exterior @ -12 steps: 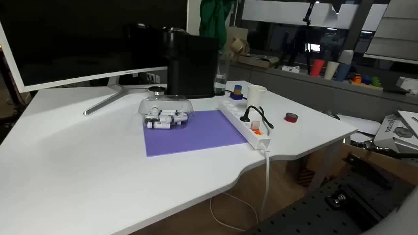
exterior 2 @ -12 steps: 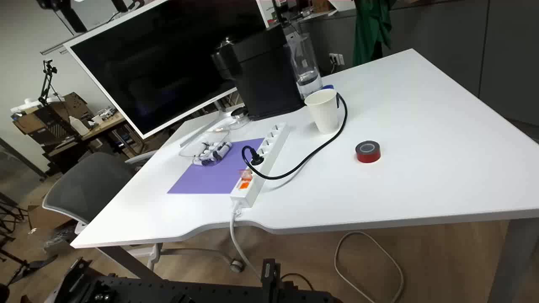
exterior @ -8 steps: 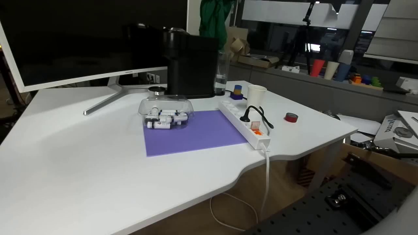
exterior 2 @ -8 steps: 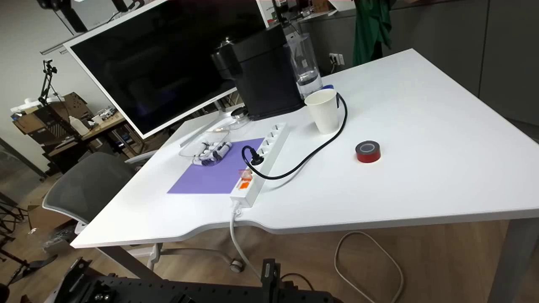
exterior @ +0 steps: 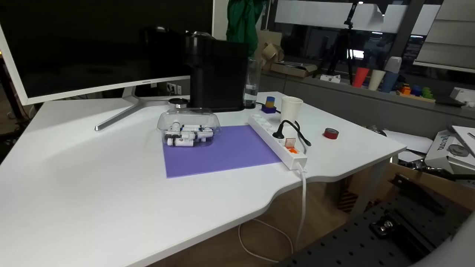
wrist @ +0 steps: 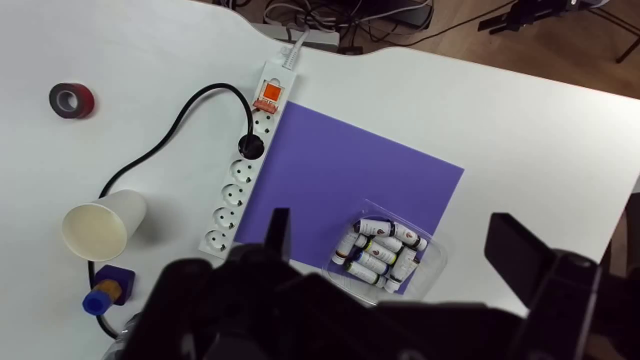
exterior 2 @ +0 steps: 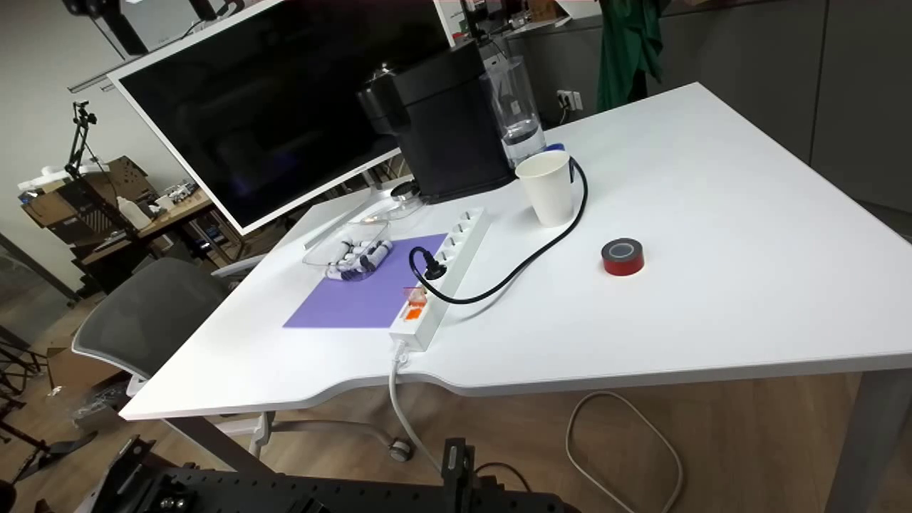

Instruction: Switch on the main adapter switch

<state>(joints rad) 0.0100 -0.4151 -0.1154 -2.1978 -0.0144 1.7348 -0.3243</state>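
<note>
The main adapter, a long white power strip, lies on the table in both exterior views (exterior: 268, 139) (exterior 2: 457, 263) and in the wrist view (wrist: 248, 185). Its switch, a small orange-red rocker, sits at the cord end (exterior: 293, 151) (exterior 2: 413, 313) (wrist: 272, 92). A see-through reddish flap (wrist: 265, 106) stands raised beside the switch. A black plug (wrist: 251, 147) with a black cord fills one socket. My gripper (wrist: 389, 217) is open and empty, fingers wide apart, above the table. In the wrist view the switch is up and left of the fingers. The first exterior view does not show the gripper; the second shows its fingers at the top left edge.
A purple sheet (wrist: 360, 160) lies beside the strip, partly under a clear box (wrist: 434, 270) of small tubes. A white cup (wrist: 130, 207), red tape roll (wrist: 86, 102) and blue-purple gadget (wrist: 120, 280) stand across the strip. A black machine (exterior: 219, 74) and monitor (exterior: 92, 40) are behind.
</note>
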